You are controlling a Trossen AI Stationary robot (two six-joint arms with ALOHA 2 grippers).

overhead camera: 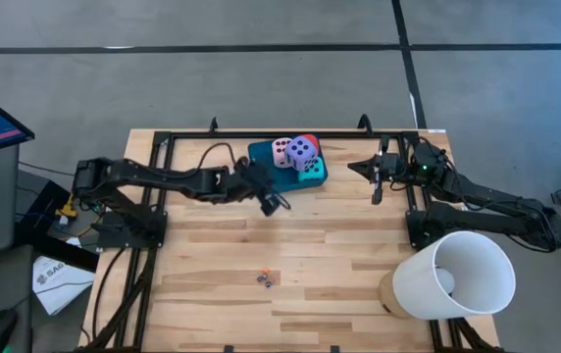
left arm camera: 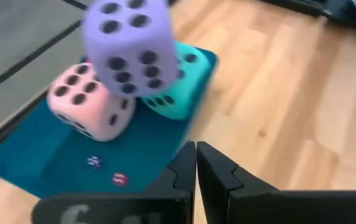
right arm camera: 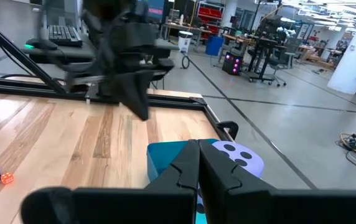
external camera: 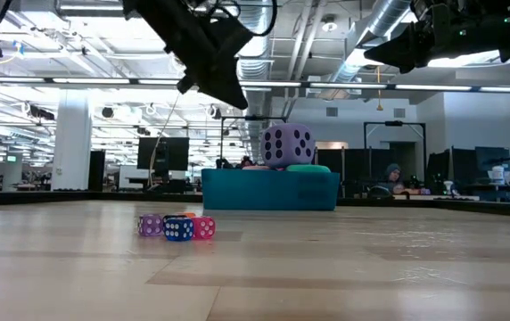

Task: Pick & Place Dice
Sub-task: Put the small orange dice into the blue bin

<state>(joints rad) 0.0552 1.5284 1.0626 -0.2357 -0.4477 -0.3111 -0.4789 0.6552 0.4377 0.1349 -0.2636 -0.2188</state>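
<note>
A flat teal tray (overhead camera: 261, 155) lies near the table's far edge and bears the four big dice. The purple die (left arm camera: 128, 43) sits on top, resting on the pink die (left arm camera: 88, 102) and the turquoise die (left arm camera: 175, 87). The red die (overhead camera: 311, 140) peeks out behind the purple one. In the low view the purple die (external camera: 288, 145) stands above the tray (external camera: 270, 189). My left gripper (overhead camera: 273, 205) hovers shut, just near of the tray. My right gripper (overhead camera: 353, 165) hangs shut to the tray's right, pointing at it.
A few tiny dice (overhead camera: 266, 278) lie mid-table toward the near edge, and two more tiny ones (left arm camera: 106, 171) sit on the tray. A large white cone-shaped shade (overhead camera: 452, 277) stands at the near right corner. A black frame rail (overhead camera: 290, 133) runs along the far edge.
</note>
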